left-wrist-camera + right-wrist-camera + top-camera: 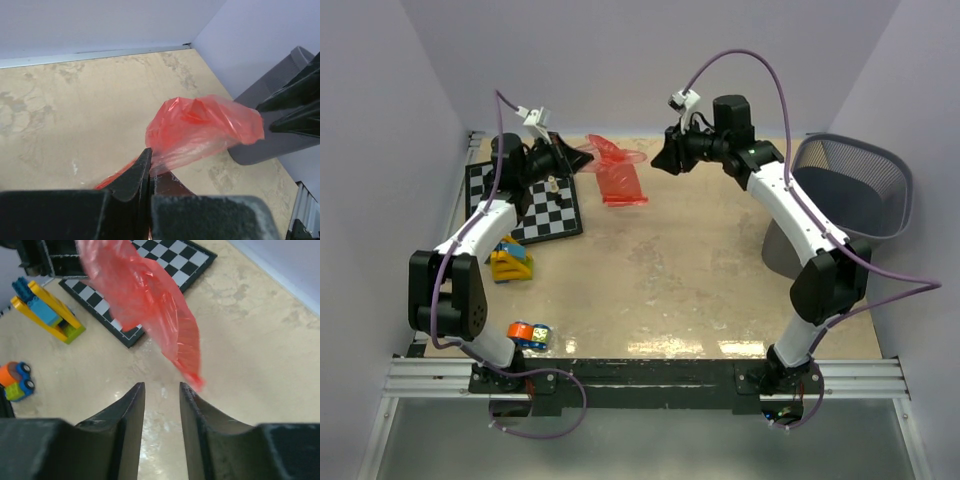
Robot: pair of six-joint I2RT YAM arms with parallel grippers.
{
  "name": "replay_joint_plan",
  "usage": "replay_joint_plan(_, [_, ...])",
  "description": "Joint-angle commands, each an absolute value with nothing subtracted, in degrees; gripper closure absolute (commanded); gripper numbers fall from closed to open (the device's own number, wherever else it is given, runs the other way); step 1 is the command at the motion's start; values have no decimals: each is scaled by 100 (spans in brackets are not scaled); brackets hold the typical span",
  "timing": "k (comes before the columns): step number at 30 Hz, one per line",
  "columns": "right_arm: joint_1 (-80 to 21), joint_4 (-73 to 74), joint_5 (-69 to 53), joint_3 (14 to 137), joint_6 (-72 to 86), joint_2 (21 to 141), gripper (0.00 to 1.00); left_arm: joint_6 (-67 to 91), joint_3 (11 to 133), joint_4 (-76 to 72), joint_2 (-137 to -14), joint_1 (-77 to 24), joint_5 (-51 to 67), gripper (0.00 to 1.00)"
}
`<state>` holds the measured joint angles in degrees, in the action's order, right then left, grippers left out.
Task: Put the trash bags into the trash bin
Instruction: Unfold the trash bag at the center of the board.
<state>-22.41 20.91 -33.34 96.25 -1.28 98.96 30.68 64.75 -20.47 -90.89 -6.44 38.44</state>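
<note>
Near the back wall (650,60), the left gripper (149,157) pinches the red trash bag (200,127). The right gripper (162,387) stands slightly open, empty.

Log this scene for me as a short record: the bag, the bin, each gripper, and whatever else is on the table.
bag: thin translucent red-orange plastic trash bag, crumpled, at the far middle of the table, not in the bin
bin: dark grey wire-mesh trash bin, at the right edge, no bag in it
left gripper: shut on one end of the bag
right gripper: open, just short of the bag, holding nothing
other: black-and-white chessboard, yellow-and-blue block toy, orange-and-blue toy car, all on the left side
</note>
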Motion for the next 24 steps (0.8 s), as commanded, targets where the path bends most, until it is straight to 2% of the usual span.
replay_joint_plan(1, [-2162, 2618, -4025, 10545, -1614, 9852, 55, 2804, 6399, -2329, -8842, -439, 3928, 100])
replay_joint_plan(6, [-2328, 3505, -4192, 11389, -2959, 10186, 43, 2663, 6407, -2303, -8833, -431, 4280, 100])
replay_joint_plan(10, [-2653, 3832, -3956, 11593, -3524, 10388, 36, 2707, 6416, -2329, -8824, -439, 4377, 100])
replay_joint_plan(19, [-2883, 3568, -3261, 11680, -3858, 10740, 35, 2584, 6521, -2224, -8754, -439, 4772, 100])
replay_joint_plan(24, [-2883, 3551, -3278, 11725, -4025, 10907, 39, 2593, 6583, -2180, -8754, -439, 4930, 100])
